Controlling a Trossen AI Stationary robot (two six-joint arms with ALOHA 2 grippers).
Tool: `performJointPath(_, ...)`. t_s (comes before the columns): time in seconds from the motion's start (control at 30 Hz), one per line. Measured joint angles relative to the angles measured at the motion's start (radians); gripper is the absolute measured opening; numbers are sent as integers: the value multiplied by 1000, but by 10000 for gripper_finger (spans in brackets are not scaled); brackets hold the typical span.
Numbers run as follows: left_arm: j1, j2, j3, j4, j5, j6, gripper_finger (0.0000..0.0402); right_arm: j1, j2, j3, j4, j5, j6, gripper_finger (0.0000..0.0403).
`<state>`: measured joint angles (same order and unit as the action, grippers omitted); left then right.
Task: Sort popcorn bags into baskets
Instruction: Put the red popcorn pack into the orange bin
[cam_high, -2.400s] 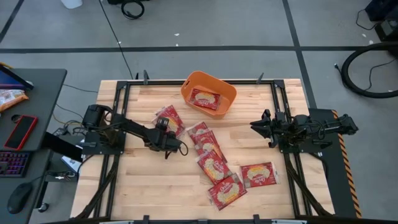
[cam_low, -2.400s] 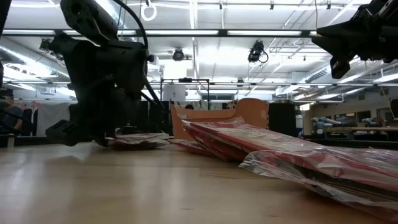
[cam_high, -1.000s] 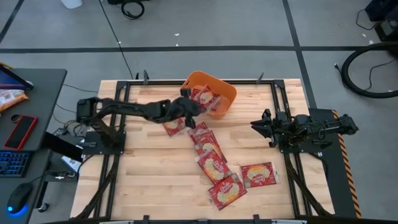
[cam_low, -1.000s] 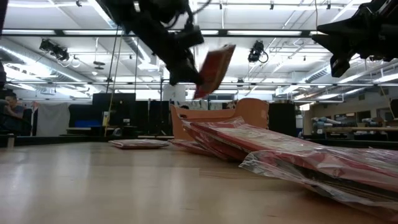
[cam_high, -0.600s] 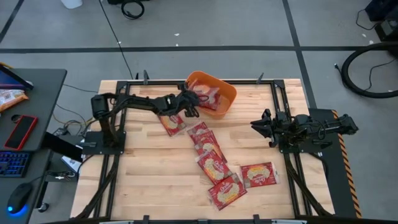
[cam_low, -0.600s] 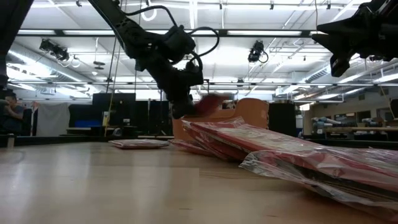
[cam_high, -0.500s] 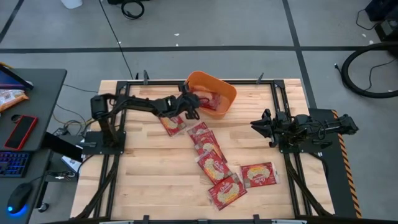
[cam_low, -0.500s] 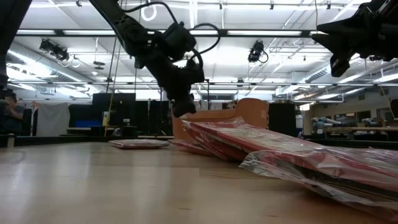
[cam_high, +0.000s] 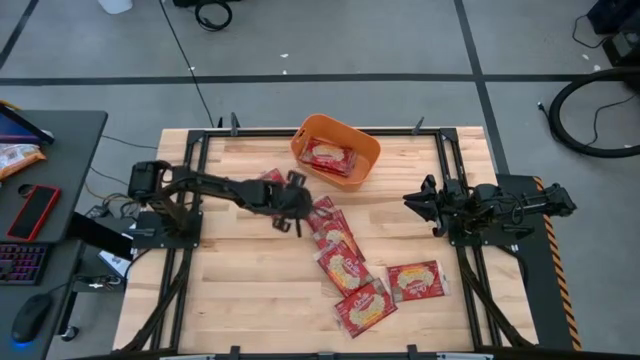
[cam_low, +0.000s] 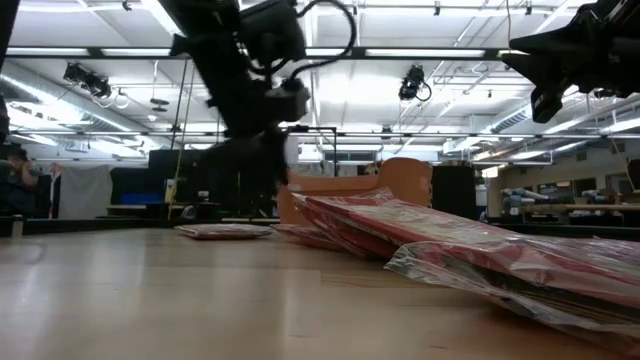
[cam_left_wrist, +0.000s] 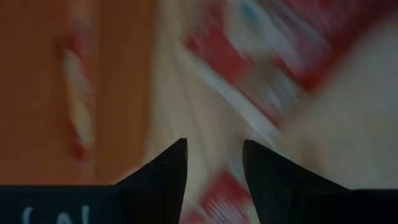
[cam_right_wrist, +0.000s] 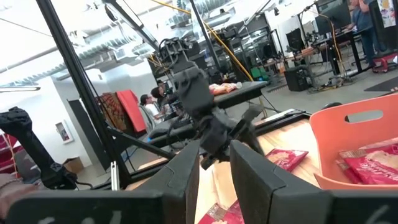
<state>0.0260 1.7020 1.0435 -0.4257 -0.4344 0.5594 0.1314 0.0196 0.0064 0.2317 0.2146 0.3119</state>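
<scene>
The orange basket stands at the table's far middle with two red popcorn bags lying inside. Several more red bags lie on the wood: one beside the left arm, and an overlapping row running toward the near right, ending in two bags. My left gripper is open and empty. It is moving between the basket and the row's far end. My right gripper waits open above the table's right side.
The table's black frame rails run along its left and right sides. Bare wood fills the near left. A desk with a phone and keyboard stands off the table's left. People sit in the room beyond.
My left gripper held a bag tilted above the basket's near-left rim, let it go, and the bag dropped into the basket. The gripper then drew back toward the table's near edge and came lower, still moving by the far end of the row of bags. The right arm kept still.
</scene>
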Motion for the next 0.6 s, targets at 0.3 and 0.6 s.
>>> performJointPath(0.3,-37,-1,-26,-423,-134,-208,182,0,0,0,0,0,0,96)
performJointPath(0.6,-10,-1,-205,-311,-255,-137,231,0,0,0,0,0,0,96)
